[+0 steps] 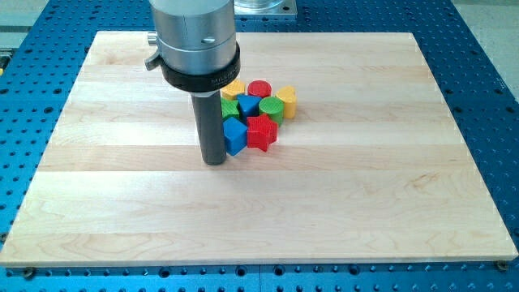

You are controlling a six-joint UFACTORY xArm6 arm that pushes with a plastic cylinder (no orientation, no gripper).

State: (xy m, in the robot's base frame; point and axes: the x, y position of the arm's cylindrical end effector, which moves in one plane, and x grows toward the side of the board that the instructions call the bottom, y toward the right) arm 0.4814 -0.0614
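My tip (214,161) rests on the wooden board (122,186), touching or nearly touching the left side of a blue block (234,135). To the right of that block lies a red star-shaped block (261,131). Behind them sit a green block (230,107), a blue block (248,104), a green round block (271,109), a yellow block (285,100), a red cylinder (259,88) and a yellow block (234,87) partly hidden by the rod. The blocks form one tight cluster right of the rod.
The board lies on a blue perforated table (478,89). The arm's grey body (195,36) hangs over the board's upper middle and hides part of the cluster's left side.
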